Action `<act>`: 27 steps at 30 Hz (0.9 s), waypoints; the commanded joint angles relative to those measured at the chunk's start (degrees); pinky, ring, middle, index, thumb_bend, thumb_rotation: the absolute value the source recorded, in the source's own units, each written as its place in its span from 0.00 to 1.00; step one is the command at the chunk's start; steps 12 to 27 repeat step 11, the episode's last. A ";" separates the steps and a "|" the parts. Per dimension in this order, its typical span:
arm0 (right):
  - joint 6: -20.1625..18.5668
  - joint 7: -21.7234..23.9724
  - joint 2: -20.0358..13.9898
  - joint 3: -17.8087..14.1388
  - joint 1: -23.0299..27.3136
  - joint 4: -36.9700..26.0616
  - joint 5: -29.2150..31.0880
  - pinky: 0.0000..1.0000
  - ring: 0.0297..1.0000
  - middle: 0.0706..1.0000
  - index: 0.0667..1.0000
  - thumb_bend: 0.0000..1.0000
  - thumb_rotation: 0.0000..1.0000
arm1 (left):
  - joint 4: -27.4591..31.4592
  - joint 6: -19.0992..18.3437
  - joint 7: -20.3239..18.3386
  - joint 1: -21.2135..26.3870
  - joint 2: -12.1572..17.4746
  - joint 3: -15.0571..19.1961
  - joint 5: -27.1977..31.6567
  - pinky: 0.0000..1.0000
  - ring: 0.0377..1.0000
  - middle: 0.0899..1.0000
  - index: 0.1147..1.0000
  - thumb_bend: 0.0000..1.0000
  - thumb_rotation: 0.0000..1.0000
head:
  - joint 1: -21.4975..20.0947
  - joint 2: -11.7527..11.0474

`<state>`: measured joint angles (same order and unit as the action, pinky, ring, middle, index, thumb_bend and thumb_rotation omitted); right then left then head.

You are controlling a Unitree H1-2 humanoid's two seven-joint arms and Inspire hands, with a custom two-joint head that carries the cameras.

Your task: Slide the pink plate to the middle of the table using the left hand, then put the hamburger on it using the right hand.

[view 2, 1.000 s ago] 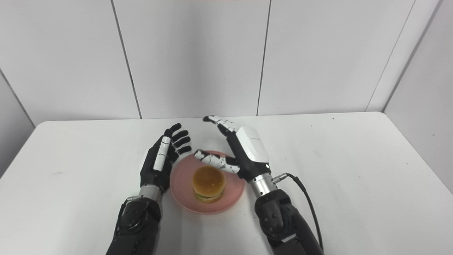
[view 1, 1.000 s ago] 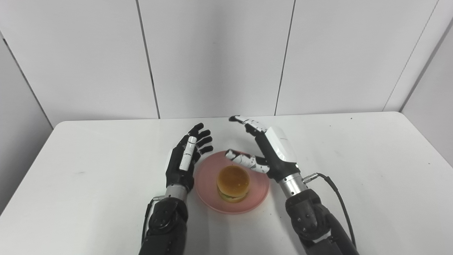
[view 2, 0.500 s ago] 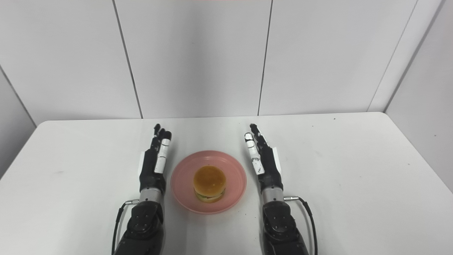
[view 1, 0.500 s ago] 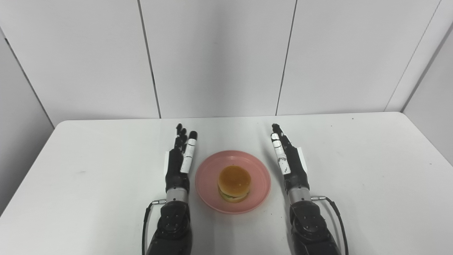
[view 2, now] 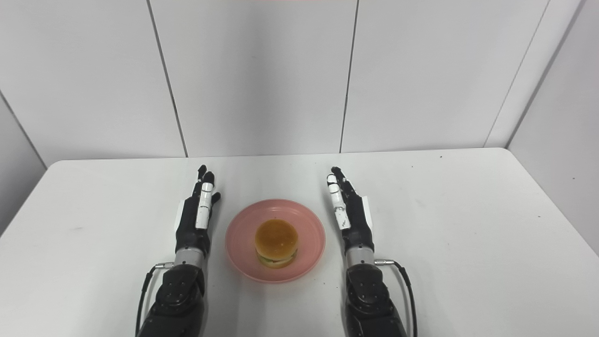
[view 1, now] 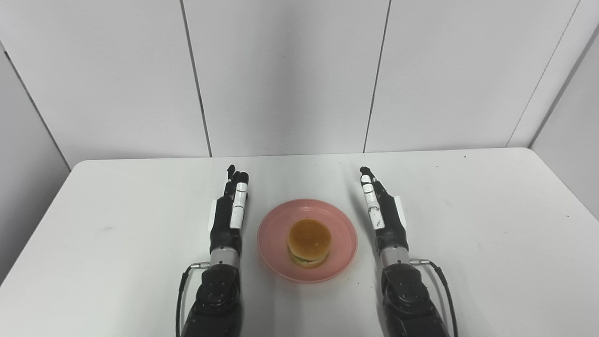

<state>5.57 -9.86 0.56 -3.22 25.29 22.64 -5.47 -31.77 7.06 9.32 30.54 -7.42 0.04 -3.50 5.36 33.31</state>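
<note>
In the left eye view the hamburger [view 1: 309,243] sits on the pink plate [view 1: 342,243] near the middle of the desk [view 1: 468,243] — both steps look done. The left hand [view 1: 227,217] and right hand [view 1: 384,216] flank the plate, apart from it, fingers straight and holding nothing. The right eye view shows the same: burger on the plate, hands edge-on beside it — the only move left seems to be drawing the arms clear.
</note>
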 commanded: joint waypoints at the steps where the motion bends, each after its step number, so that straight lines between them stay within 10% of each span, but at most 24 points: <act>1: -0.38 -0.21 0.39 0.24 1.04 -0.75 0.01 0.95 0.94 0.92 0.86 0.65 1.00 | 1.74 -0.48 -0.98 0.96 0.16 -0.35 0.23 1.00 1.00 1.00 1.00 0.83 0.97 | -0.10 0.11; 27: -0.11 -0.25 1.18 -0.10 0.52 -1.43 1.74 0.93 0.92 0.92 0.87 0.65 1.00 | 2.50 -1.77 -2.28 0.67 0.71 -0.84 0.01 1.00 1.00 1.00 1.00 0.82 0.97 | -0.35 0.36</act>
